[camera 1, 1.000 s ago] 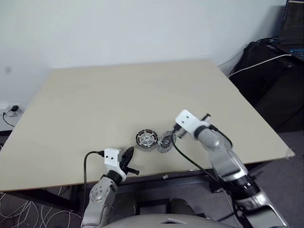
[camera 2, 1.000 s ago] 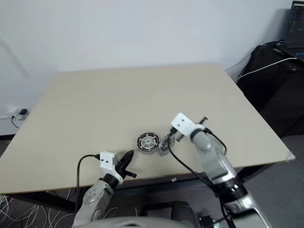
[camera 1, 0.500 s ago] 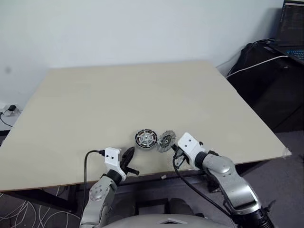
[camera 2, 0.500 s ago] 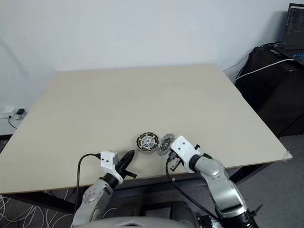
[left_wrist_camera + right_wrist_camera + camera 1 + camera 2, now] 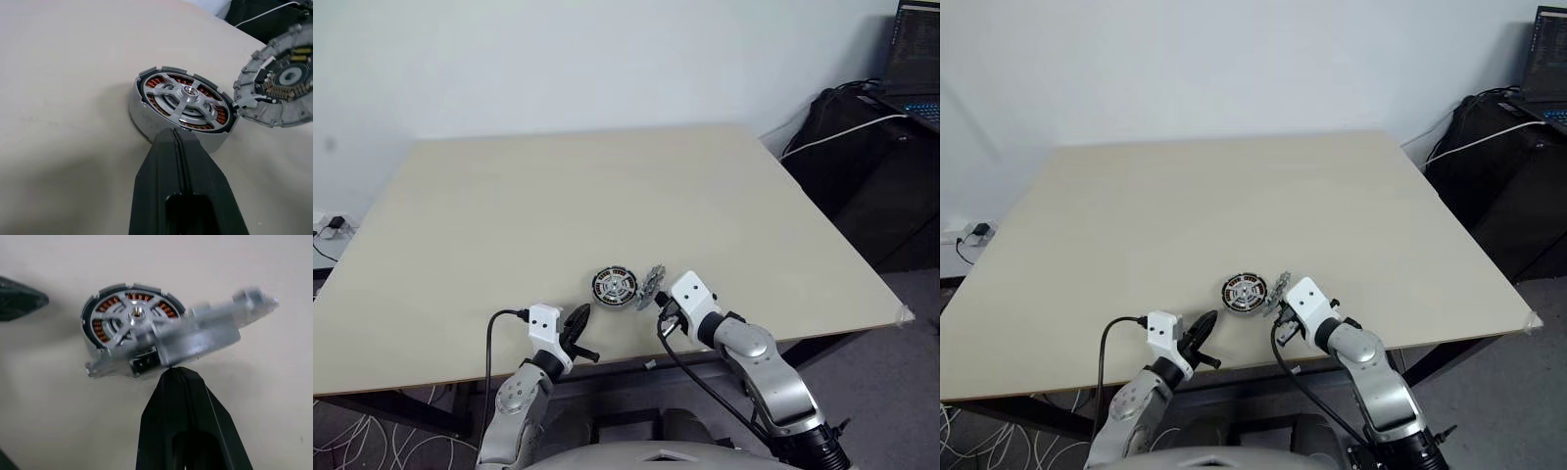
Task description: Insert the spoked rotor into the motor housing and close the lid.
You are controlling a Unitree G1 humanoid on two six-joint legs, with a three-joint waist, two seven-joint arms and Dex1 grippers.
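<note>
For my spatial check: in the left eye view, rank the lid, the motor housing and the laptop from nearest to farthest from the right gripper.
1. Lid: tilted, right beside the right gripper.
2. Motor housing: just past the lid, toward the robot's left.
3. Laptop: far off the table, at the back right.

The motor housing [image 5: 614,286] is set on the bench [image 5: 558,196], near its front edge. The lid [image 5: 652,284] is propped tilted just right of the housing, touching its rim. The left end effector [image 5: 578,329] is placed in front of the housing, the right end effector [image 5: 1278,311] just right of it, at the lid.
</note>
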